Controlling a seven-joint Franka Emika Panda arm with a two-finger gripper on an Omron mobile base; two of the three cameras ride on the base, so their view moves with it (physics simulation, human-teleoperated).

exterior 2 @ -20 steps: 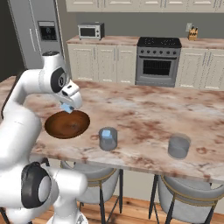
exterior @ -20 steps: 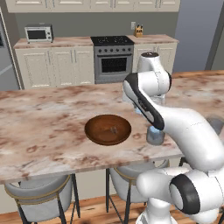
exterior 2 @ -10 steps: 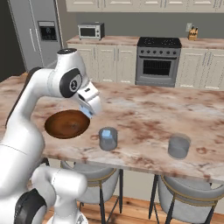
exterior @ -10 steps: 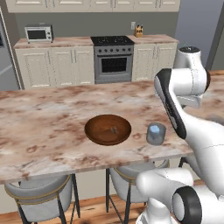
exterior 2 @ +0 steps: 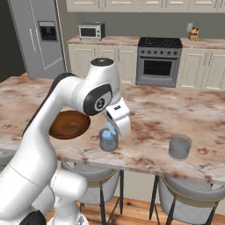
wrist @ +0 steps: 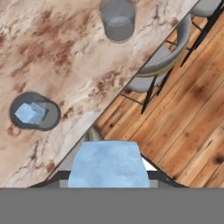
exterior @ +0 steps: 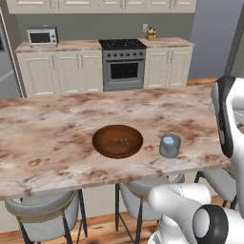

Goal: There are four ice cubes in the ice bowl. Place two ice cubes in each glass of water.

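Progress, as you can judge it, sits near half: two ice cubes lie in the near glass (wrist: 36, 111), at nine o'clock in the hand view, while the far glass (wrist: 117, 18) at twelve o'clock looks empty. You hold a third cube (wrist: 107, 164) pinched between the jaws of the gripper (wrist: 108, 174). The ice bowl (exterior: 117, 141) rests mid-counter (exterior: 47, 138), with something small inside that you cannot count. Your arm arches over the counter edge in the right base view, hand angled down just above the near glass, the cube not yet released.
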